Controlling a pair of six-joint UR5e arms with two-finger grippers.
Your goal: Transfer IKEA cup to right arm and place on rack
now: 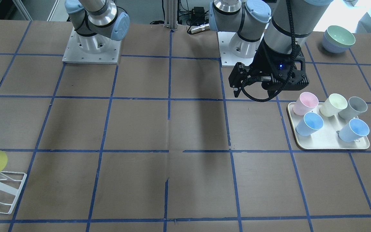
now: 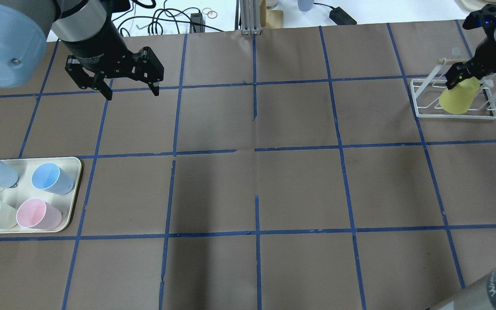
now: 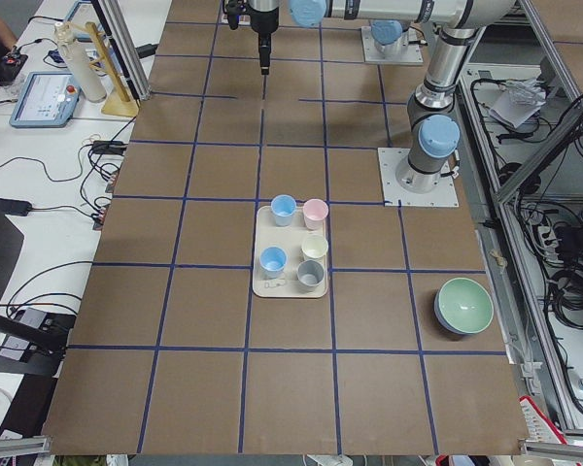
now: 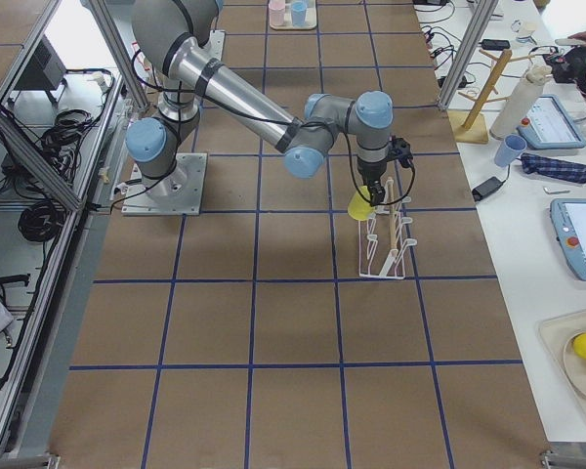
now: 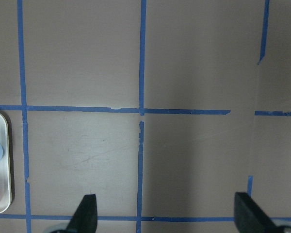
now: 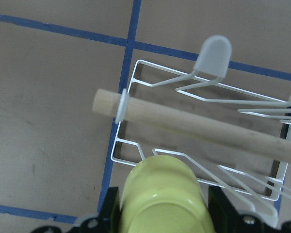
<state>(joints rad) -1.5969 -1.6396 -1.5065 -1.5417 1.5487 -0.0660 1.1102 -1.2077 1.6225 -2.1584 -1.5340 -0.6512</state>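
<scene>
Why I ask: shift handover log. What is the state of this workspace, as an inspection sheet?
Surface: brown table, blue tape grid.
Job's things: IKEA cup tilted over the rack; contact unclear.
Clutter: tray holding five tumblers; stacked bowls.
Grippers: left gripper open, empty; right gripper opening around the cup.
Cables: braided loop at left wrist.
Surroundings: bench with tablets.

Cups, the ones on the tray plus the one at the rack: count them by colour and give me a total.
Blue cups: 2
Pink cup: 1
Cream-green cup: 1
Grey cup: 1
Yellow cup: 1
Total: 6
</scene>
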